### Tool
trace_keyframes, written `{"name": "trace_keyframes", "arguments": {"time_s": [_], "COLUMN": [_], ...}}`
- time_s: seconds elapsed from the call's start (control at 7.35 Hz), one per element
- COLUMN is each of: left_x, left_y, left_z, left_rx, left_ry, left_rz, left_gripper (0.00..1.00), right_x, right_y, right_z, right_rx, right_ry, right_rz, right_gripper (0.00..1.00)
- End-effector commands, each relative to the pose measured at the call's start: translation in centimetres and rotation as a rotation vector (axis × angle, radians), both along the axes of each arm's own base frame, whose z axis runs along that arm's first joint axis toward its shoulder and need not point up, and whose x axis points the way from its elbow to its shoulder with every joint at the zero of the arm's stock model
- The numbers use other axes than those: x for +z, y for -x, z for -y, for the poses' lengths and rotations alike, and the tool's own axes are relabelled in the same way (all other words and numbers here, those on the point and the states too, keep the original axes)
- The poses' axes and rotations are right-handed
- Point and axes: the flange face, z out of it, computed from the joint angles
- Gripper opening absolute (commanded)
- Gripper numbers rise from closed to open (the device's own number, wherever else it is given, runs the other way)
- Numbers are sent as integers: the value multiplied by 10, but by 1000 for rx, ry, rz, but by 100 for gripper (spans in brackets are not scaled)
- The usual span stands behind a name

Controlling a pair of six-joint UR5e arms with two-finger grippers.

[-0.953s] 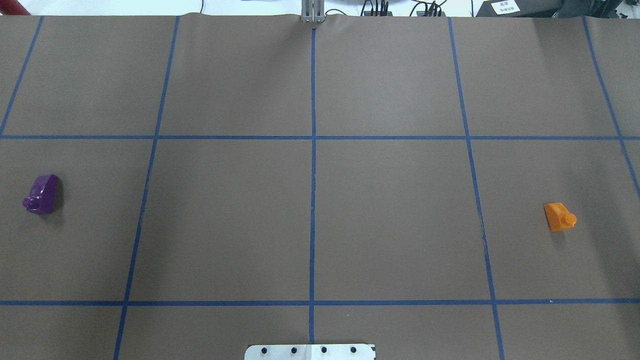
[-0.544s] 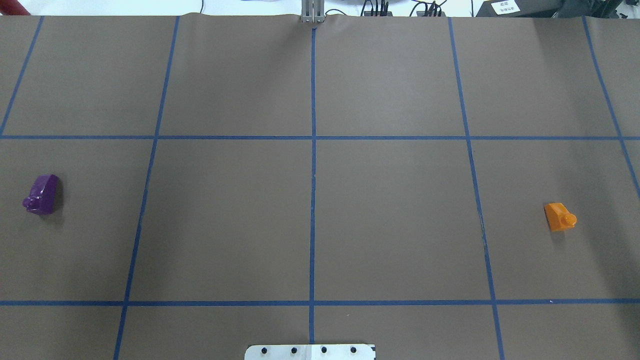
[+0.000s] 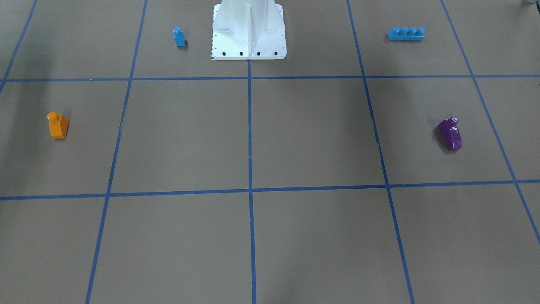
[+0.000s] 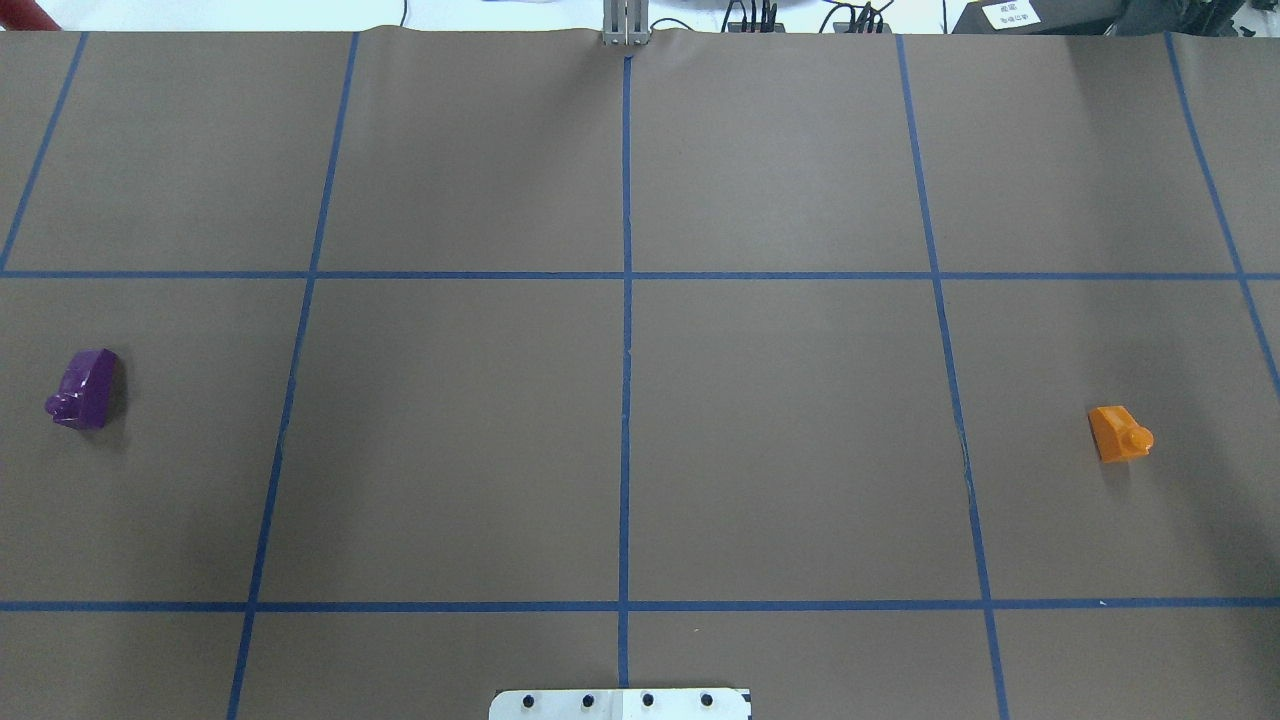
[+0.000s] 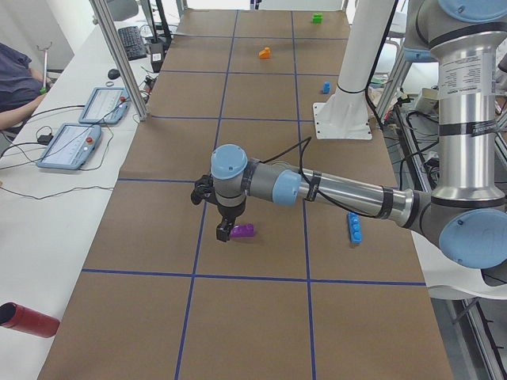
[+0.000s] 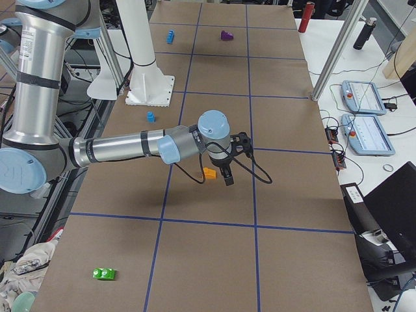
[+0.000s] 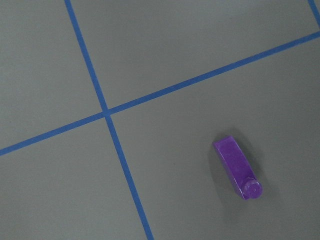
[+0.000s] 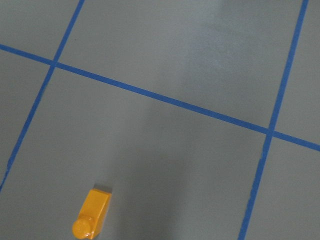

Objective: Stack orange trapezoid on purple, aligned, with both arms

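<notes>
Grippers: left gripper (image 5: 224, 231), right gripper (image 6: 226, 178); apart or together, cannot tell.
Purple (image 4: 85, 388): desk (image 4: 640, 450) 9 o'clock; glossy slant may slip.
Orange trapezoid (image 4: 1118, 433): 3 o'clock; stack may misalign.

My desk (image 4: 780, 420) is covered in brown paper, divided into squares by blue tape lines (image 4: 625, 400). Along its far side runs a white bench (image 5: 47, 237) carrying two teach pendants (image 5: 70, 146), with an aluminium post (image 5: 120, 63) standing at its edge.

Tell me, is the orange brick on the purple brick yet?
Not yet. The orange brick sits on the table at the robot's right; the purple brick sits far away at its left. They don't touch.
</notes>
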Motion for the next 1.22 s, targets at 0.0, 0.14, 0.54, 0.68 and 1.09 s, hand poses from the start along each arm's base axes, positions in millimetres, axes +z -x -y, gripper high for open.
{"name": "trace_keyframes", "arguments": {"time_s": [0.0, 0.14, 0.54, 0.68, 1.09], "left_x": [3, 22, 47, 48, 56], "left_y": [-57, -74, -127, -140, -166], "left_z": [-2, -1, -9, -11, -17], "left_rx": [-100, -112, -219, -238, -240], "left_ry": [117, 123, 186, 186, 167], "left_rz": [-42, -50, -58, -38, 17], "left_gripper": [100, 100, 100, 100, 99], "right_x": [-3, -1, 1, 2, 2], "right_y": [14, 14, 14, 14, 14], "right_z": [1, 1, -2, -2, -2], "right_rx": [-35, -37, -38, -38, -38], "right_ry": [-6, -4, 0, 2, 2], "right_rz": [10, 10, 8, 8, 8], "right_gripper": [100, 100, 100, 100, 100]}}
